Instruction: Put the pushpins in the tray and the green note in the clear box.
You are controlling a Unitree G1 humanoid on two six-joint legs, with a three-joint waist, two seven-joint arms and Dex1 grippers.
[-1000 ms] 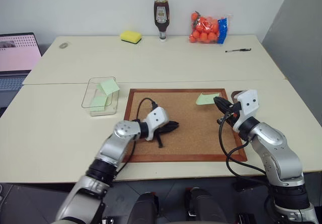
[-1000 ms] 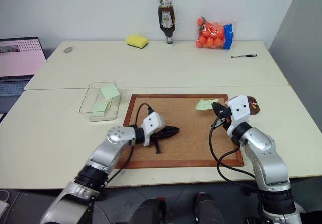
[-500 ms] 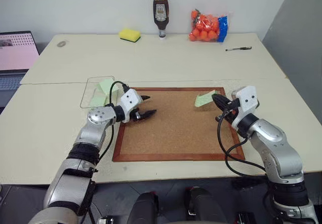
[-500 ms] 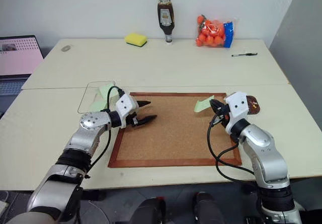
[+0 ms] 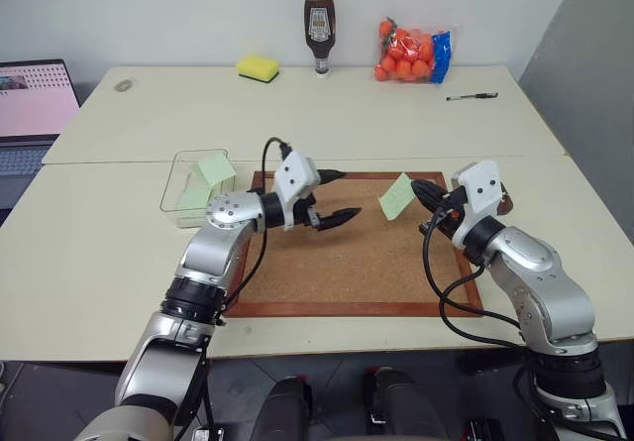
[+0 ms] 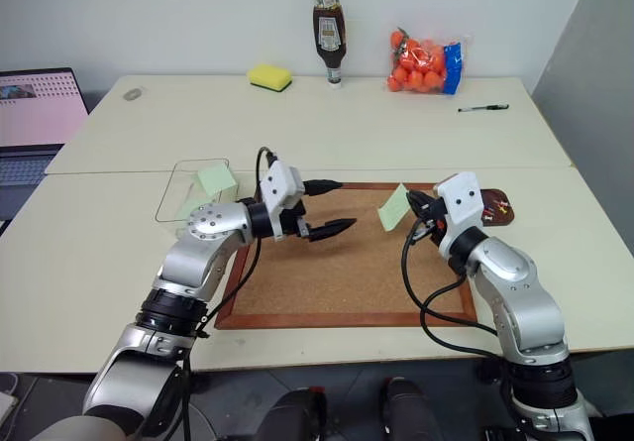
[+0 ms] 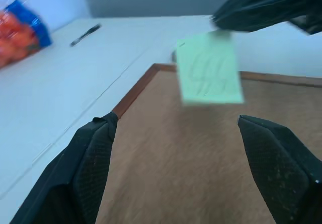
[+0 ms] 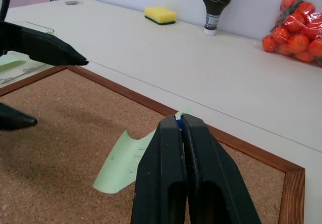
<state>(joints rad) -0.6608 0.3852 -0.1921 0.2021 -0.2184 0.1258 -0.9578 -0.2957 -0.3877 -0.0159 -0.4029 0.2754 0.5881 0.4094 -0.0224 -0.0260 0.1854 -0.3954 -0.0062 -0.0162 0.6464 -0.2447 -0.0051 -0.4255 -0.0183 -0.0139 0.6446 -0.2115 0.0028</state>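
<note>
My right pincer point(image 5: 428, 200) is pressed together on one edge of the thin pale-green square paper note point(image 5: 395, 197), holding it lifted off the wood-framed cork board point(image 5: 357, 263). Hanging free like this, the note offers open paper to my other arm. My left pincer point(image 5: 332, 196) is spread wide, one finger above the other, pointing across the board toward the note but not touching it. I judge this to be a handover: the transparent low-walled plastic box point(image 5: 198, 189) sits just off the board's left edge, on my left arm's side, so the left pincer is better placed to carry the note there.

The note stands nearly on edge, tilted, its flat face turned toward my left pincer; in the left wrist view the green note point(image 7: 208, 74) faces the camera squarely, between the spread fingers but farther away. Being square, it has no real long axis; the held edge is at the top right and the free corner droops toward the board.

Two similar green notes point(image 5: 213, 170) already lie in the clear box. The small dark-brown shallow dish point(image 6: 495, 206) rests on the table just past my right wrist, with tiny coloured pushpins point(image 6: 500, 203) in it.
</note>
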